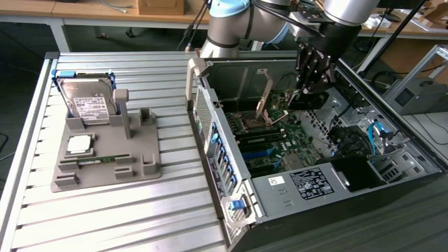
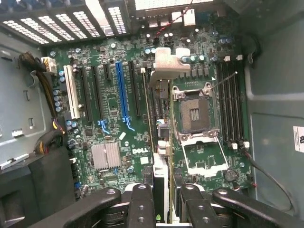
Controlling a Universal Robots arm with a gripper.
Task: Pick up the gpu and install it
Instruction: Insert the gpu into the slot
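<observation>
My gripper (image 1: 308, 90) reaches down into the open computer case (image 1: 224, 131) and is shut on the gpu (image 1: 309, 100), a dark flat card hanging over the motherboard (image 1: 280, 142). In the wrist view the gpu (image 2: 161, 137) appears edge-on, running away from the gripper (image 2: 161, 202), with its silver bracket (image 2: 168, 64) at the far end. The black fingers (image 2: 141, 204) press on both sides of the card. It hovers between the expansion slots and the CPU socket (image 2: 194, 114), apart from the blue slot (image 2: 122, 92).
On the slatted table at the exterior view's left, a grey fixture (image 1: 144, 157) holds a silver hard drive (image 1: 87, 102), a CPU chip (image 1: 79, 143) and a green memory stick (image 1: 105, 158). Inside the case are cables (image 2: 45, 90), a heatsink (image 2: 105, 155) and a power supply (image 1: 311, 181).
</observation>
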